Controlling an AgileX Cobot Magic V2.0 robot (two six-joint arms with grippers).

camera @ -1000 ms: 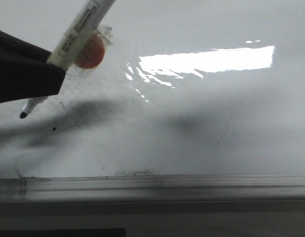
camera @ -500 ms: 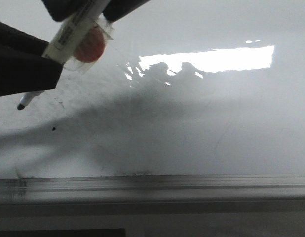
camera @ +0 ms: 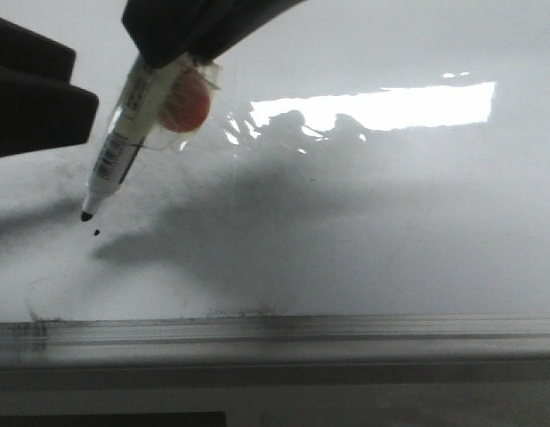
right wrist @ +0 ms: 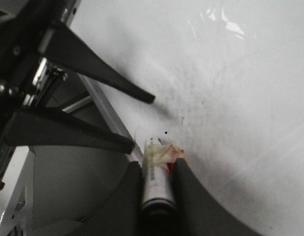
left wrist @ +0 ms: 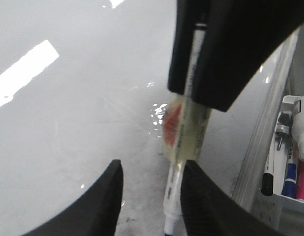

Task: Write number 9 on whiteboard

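The whiteboard is glossy white with faint grey smudges and a grey rail along its near edge. No number 9 shows on it, only a tiny black dot. My right gripper is shut on the upper barrel of a white marker, which has an orange-red piece taped to it. The marker slants down to the left, its black tip just above the dot. My left gripper is open beside the marker. In the left wrist view the marker runs close along one finger.
A white pen tray holding several markers hangs beyond the board's rail. Glare from a ceiling light lies across the board's upper right. The arms cast dark shadows on the board's middle.
The left gripper held the marker a second ago. The right gripper came in from above, closed on its upper barrel, and the left let go. The marker has swung steeper, tip near the dot.
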